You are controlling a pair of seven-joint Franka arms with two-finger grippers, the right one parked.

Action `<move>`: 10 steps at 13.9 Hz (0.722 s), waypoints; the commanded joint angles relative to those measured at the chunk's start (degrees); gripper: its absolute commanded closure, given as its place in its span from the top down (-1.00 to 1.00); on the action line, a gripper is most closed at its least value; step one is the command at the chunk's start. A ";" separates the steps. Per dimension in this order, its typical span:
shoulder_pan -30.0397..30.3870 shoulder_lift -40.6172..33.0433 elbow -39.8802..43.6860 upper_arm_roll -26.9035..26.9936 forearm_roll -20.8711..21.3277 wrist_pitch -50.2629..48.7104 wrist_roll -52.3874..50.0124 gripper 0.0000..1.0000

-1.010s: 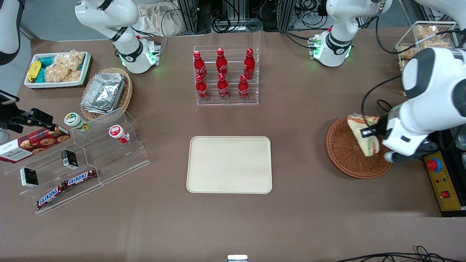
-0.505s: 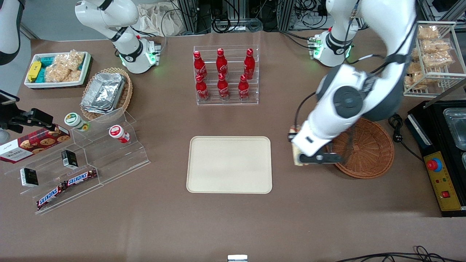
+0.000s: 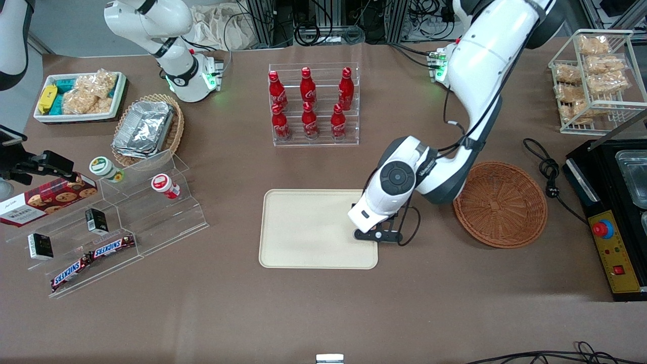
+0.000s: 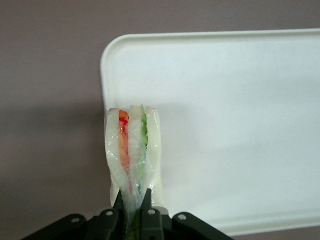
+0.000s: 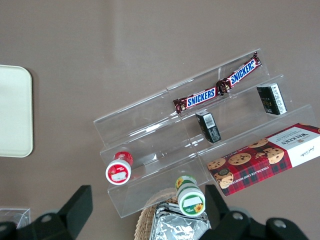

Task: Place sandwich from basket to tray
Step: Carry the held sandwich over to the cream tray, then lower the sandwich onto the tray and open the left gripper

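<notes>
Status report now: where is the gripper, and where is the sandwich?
Gripper shut on sandwich, above tray edge nearest basket. Sandwich not yet released. Basket empty. Nothing in the way.

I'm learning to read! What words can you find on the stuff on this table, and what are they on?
"SNICKERS": on each of the two candy bars on the clear stepped shelf.
"WALKERS": on the red cookie box; its smaller print is too small to read.
Red bottles: white script, too blurred to read.
The sandwich in the tool over the tray shows no words.
</notes>
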 commanded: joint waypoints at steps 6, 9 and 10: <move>-1.59 5.54 5.96 2.22 2.82 4.31 -1.38 0.98; -1.42 1.86 6.84 2.49 2.73 -5.60 -1.38 0.98; -1.24 -0.33 6.84 2.66 2.82 -8.68 -1.29 0.98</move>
